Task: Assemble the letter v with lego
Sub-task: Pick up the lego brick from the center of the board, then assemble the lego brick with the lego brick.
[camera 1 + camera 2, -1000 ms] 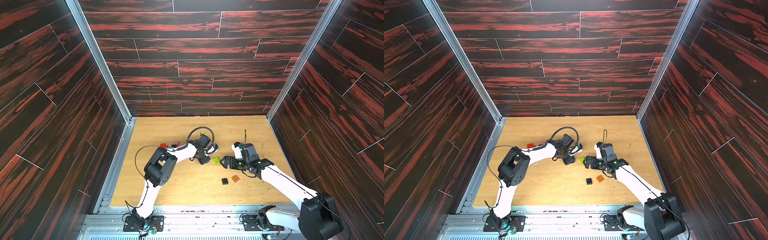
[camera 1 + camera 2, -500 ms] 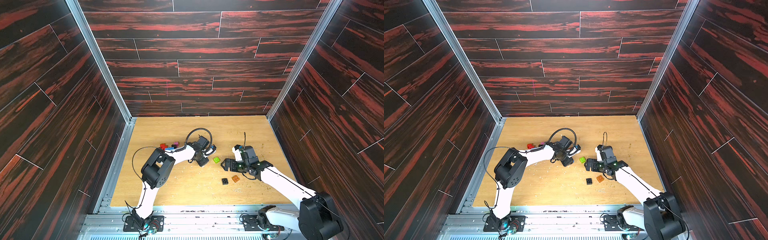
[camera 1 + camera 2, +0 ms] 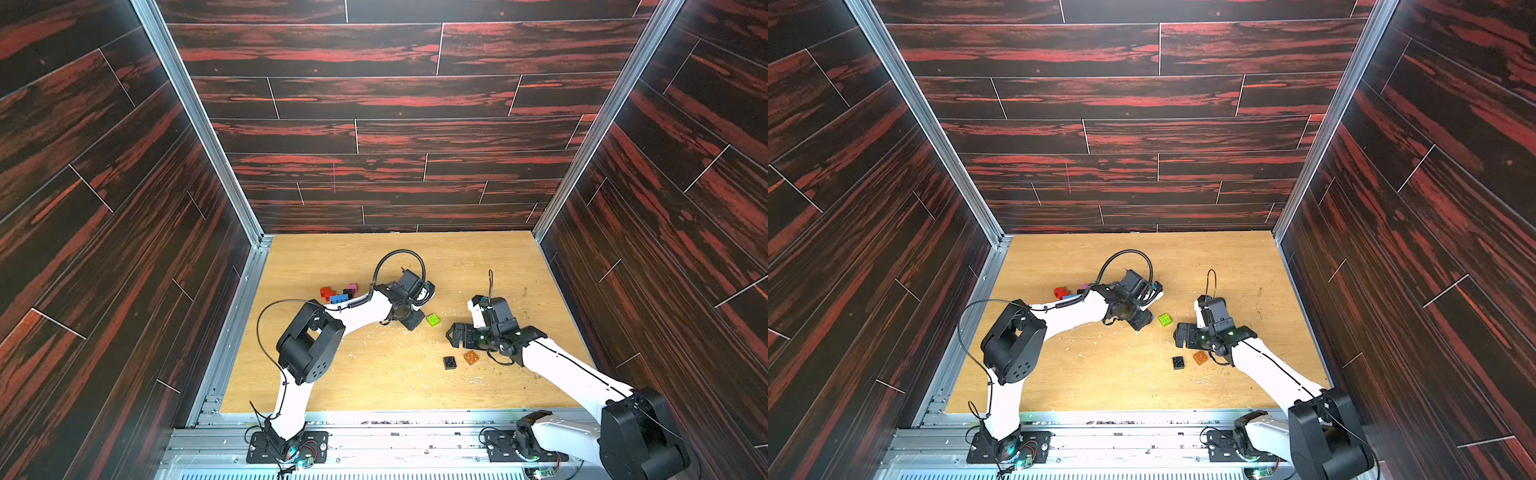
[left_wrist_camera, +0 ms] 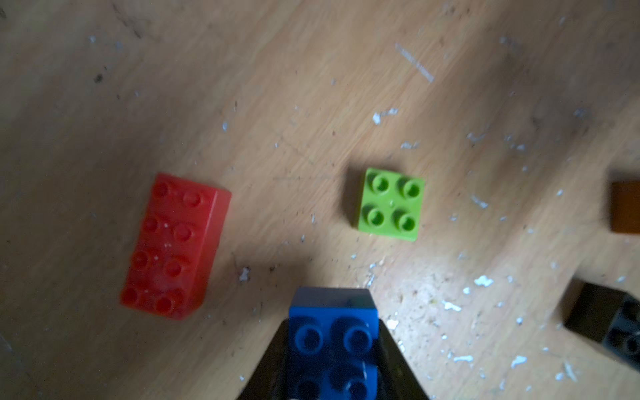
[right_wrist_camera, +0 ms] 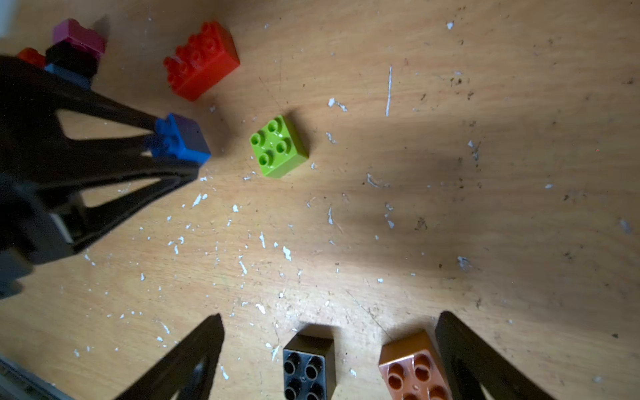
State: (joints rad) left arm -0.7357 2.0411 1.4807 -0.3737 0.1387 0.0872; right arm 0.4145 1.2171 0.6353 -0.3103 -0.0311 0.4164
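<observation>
Left wrist view: the left gripper (image 4: 334, 325) clamps a blue brick (image 4: 332, 334) short of the lime green brick (image 4: 389, 204); setting it down squarely, clear of the red brick (image 4: 175, 246), should matter. Right wrist view: the right gripper (image 5: 330, 317) stands wide open near the black brick (image 5: 308, 367) and orange brick (image 5: 412, 370). In a top view, spare bricks (image 3: 338, 298) cluster beside the left arm.

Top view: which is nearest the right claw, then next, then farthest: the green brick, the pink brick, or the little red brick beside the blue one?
1. Green brick, alone, just beside the right claw.
2. Pink brick, far off, at the bunch's near end.
3. Red brick, at the bunch's far end.
</observation>
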